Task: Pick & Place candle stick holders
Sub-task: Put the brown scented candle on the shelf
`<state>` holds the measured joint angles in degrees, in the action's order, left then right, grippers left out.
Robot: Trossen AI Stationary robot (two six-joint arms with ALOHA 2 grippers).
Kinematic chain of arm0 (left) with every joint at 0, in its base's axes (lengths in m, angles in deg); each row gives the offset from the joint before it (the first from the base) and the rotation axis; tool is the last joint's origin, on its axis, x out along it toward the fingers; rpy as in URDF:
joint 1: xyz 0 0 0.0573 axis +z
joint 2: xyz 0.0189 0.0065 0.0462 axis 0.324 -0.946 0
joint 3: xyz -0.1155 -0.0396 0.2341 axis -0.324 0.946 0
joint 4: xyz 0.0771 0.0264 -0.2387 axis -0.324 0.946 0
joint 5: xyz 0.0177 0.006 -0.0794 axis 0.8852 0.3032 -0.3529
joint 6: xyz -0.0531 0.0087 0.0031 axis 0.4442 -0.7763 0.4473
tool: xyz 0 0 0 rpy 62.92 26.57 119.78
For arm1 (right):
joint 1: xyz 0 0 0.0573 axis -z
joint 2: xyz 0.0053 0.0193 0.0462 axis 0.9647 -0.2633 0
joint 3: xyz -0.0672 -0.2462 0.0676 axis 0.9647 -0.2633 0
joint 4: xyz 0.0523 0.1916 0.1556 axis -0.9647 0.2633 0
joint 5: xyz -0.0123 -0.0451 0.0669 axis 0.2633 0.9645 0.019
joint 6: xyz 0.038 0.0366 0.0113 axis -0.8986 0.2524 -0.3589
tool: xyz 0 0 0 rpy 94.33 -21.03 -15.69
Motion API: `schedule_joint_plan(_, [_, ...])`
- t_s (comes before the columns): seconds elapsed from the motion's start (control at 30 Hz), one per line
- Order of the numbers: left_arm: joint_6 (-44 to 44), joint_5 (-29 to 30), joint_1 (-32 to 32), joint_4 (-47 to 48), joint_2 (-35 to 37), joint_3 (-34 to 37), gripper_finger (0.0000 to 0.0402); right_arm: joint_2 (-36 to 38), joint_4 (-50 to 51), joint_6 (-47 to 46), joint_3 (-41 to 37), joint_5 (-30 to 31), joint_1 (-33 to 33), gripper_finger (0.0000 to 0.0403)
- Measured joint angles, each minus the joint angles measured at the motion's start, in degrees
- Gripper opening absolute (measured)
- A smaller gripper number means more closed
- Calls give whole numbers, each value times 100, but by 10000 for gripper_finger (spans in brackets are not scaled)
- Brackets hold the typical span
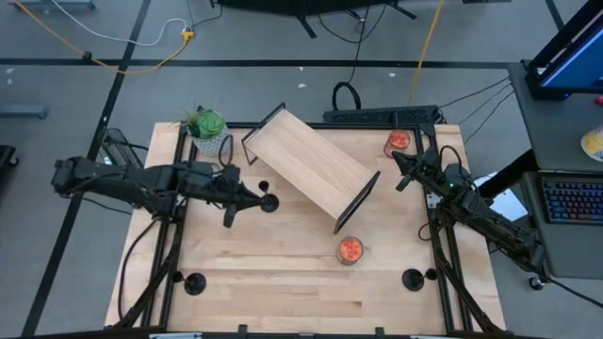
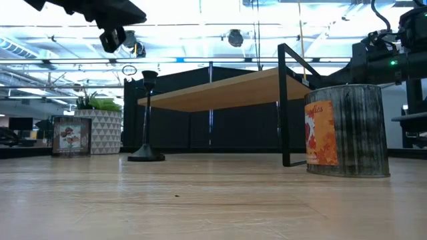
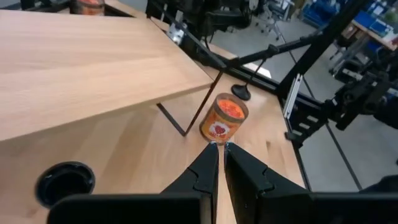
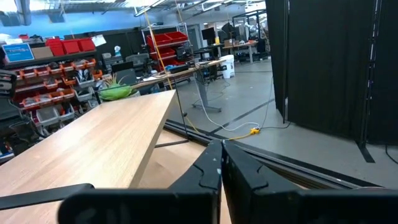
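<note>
Three matte-black candlestick holders stand upright on their round bases on the table. One [image 1: 268,201] is just left of the wooden shelf; it also shows in the low view [image 2: 148,120], and its cup shows in the left wrist view [image 3: 62,183]. One [image 1: 195,282] is near left. One [image 1: 412,279] is near right and shows in the left wrist view [image 3: 242,92]. My left gripper [image 1: 254,194] is shut and empty, held above the table beside the first holder [image 3: 217,149]. My right gripper [image 1: 399,179] is shut and empty at the far right [image 4: 221,152].
A wooden shelf [image 1: 306,165] on black metal legs stands slantwise mid-table. One orange candle jar [image 1: 350,250] stands near its right leg, another [image 1: 399,141] at the far right. A potted plant [image 1: 205,127] stands far left, with a candle jar beside it.
</note>
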<state>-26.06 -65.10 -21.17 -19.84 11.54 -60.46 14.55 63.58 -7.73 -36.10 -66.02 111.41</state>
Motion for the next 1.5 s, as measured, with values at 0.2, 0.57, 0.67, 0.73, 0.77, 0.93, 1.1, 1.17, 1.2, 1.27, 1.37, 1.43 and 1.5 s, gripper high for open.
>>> schedule_joint_plan(0.2, [53,-35,11,-29,24,-2,31,0,0,0,2,0,-1,0])
schedule_joint_plan(0.57, [-132,459,11,29,39,-2,127,1,0,-46,2,-1,0,0])
schedule_joint_plan(0.67, [-146,592,11,125,42,-2,170,0,0,-44,1,0,1,0])
schedule_joint_plan(0.73, [-122,714,11,400,71,-2,195,1,0,-44,2,-1,1,0])
schedule_joint_plan(0.77, [-109,769,11,597,116,-2,207,1,0,-44,0,-2,1,0])
schedule_joint_plan(0.93, [380,962,87,1873,578,-2,249,-1,0,-44,1,0,-1,0])
schedule_joint_plan(1.1, [538,1000,250,2776,1303,-2,270,0,0,-44,1,-1,1,0])
schedule_joint_plan(1.17, [380,1138,308,2857,1547,-2,277,-1,0,-44,0,0,1,0])
schedule_joint_plan(1.2, [288,1239,330,2860,1641,-2,281,0,0,-44,2,-1,0,0])
schedule_joint_plan(1.27, [58,1415,367,2851,1773,-2,291,0,-1,-44,1,0,0,0])
schedule_joint_plan(1.37, [-227,1654,433,2879,1815,-2,313,1,0,-44,2,-1,-1,0])
schedule_joint_plan(1.43, [-259,1962,490,3057,1776,-2,332,0,0,-44,1,-1,1,0])
schedule_joint_plan(1.5, [-205,2276,555,3332,1711,-2,354,0,0,-44,2,-1,-1,0])
